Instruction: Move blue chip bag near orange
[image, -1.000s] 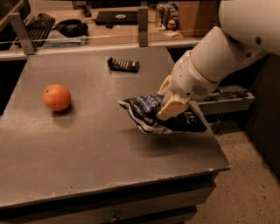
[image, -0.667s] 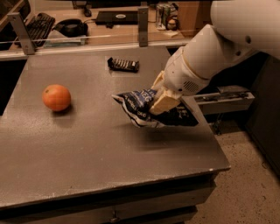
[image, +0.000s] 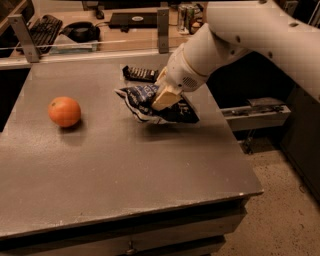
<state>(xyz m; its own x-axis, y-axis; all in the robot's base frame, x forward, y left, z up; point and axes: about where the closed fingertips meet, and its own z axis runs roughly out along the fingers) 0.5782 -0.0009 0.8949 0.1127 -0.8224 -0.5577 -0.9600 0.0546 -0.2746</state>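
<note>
One tool, near frame centre, is clamping the top of the blue chip bag. The bag is hanging low over the desk, and the orange is sitting well apart at left. We're judging the bag light, crinkly and soft. The chips inside are likely crushing easily, so we're favouring an edge grip.

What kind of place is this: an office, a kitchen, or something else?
Likely an office or lab: a keyboard and cans are on the desk behind the grey table. Over that table the gripper holds the blue chip bag, apart from the orange.
</note>
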